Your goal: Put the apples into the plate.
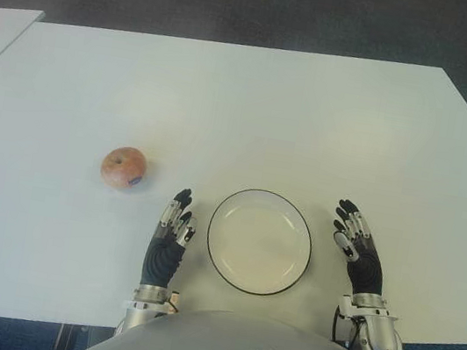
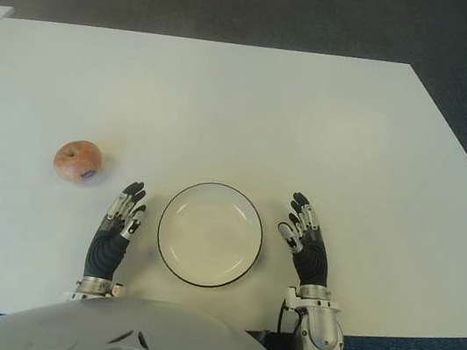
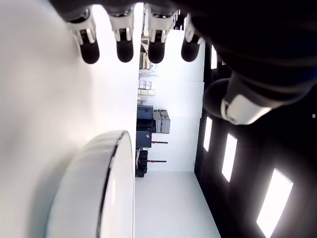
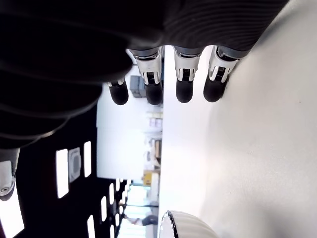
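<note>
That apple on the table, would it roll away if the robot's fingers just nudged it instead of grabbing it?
Probably yes. The apple is round and sits free on the flat white table, with nothing beside it to stop it. Its skin looks smooth, so fingertips may slip. It seems firm enough to take a squeeze. Both the left hand and right hand are open, apart from it.

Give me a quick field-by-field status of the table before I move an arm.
apple: one apple on the table, to the plate's left, untouched
plate: plate, empty, between the two hands
left hand: left hand open, holds nothing, between apple and plate
right hand: right hand open, holds nothing, to the plate's right
task: not begun
</note>
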`<state>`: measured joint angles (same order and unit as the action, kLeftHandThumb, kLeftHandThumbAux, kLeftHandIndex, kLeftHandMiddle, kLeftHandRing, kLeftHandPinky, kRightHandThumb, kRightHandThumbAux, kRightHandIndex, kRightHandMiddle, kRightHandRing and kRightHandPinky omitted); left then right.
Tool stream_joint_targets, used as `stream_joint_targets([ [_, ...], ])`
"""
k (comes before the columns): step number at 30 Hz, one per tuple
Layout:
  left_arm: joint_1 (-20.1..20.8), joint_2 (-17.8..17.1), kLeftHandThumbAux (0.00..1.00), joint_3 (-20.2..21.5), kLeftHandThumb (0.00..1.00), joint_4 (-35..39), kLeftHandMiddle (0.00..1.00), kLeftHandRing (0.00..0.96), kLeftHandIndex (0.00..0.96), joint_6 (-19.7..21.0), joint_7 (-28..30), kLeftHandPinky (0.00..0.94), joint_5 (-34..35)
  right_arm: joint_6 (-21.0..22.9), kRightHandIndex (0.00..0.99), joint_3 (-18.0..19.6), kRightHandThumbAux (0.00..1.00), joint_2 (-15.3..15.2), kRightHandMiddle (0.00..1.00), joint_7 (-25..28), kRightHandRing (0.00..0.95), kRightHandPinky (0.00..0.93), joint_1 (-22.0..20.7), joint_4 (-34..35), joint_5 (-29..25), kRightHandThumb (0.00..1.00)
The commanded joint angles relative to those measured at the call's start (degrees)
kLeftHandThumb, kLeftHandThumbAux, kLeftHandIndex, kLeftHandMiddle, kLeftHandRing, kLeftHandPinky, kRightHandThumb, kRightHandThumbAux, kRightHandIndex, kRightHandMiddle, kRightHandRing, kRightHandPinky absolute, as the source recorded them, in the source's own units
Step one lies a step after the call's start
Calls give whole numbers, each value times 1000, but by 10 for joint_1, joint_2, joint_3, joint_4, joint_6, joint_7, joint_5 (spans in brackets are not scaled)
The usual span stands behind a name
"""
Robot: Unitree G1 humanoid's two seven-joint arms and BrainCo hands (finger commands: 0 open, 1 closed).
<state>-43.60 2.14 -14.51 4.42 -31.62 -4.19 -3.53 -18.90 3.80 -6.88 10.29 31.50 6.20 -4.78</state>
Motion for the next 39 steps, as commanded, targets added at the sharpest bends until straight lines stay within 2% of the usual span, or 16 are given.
stream_joint_targets([
  [1,-11,-1,497,-1,0,11,0,0,0,21,-1,0,-9,7,0,2,436,0,0,1,0,0,3,-12,-1,115],
  [9,7,13,483,6,13,-14,0,0,0,13,0,0,14,8,0,2,433,0,0,-2,0,0,-1,-14,2,98],
  [19,17,13,475,6,19,-28,0,0,0,0,11,0,34,3,0,2,431,0,0,-1,0,0,-5,-20,3,95],
  [24,21,16,472,11,11,-24,0,0,0,6,7,0,35,10,0,1,435,0,0,-5,0,0,-6,-18,7,96],
  [27,22,23,470,2,25,56,0,0,0,59,6,7,56,7,0,1,439,0,0,-8,0,0,-9,-23,10,95],
  [29,9,23,473,-14,37,104,9,0,4,80,17,24,100,12,0,0,443,-3,0,-8,0,0,-9,-23,15,95],
  [31,-14,11,479,-27,55,161,28,9,16,122,31,45,176,16,0,-1,447,-5,0,-11,0,0,-11,-23,21,95],
  [34,-25,-4,489,-30,80,218,52,30,36,175,25,73,217,18,0,-1,451,-7,0,-13,0,0,-13,-25,26,94],
  [36,-13,-10,495,-28,116,275,73,56,69,230,1,105,228,15,0,-1,452,-7,0,-12,0,0,-16,-29,24,93],
  [39,2,-13,495,-23,150,329,92,76,108,281,-21,127,229,10,0,-1,452,-7,0,-11,0,0,-20,-36,20,94],
])
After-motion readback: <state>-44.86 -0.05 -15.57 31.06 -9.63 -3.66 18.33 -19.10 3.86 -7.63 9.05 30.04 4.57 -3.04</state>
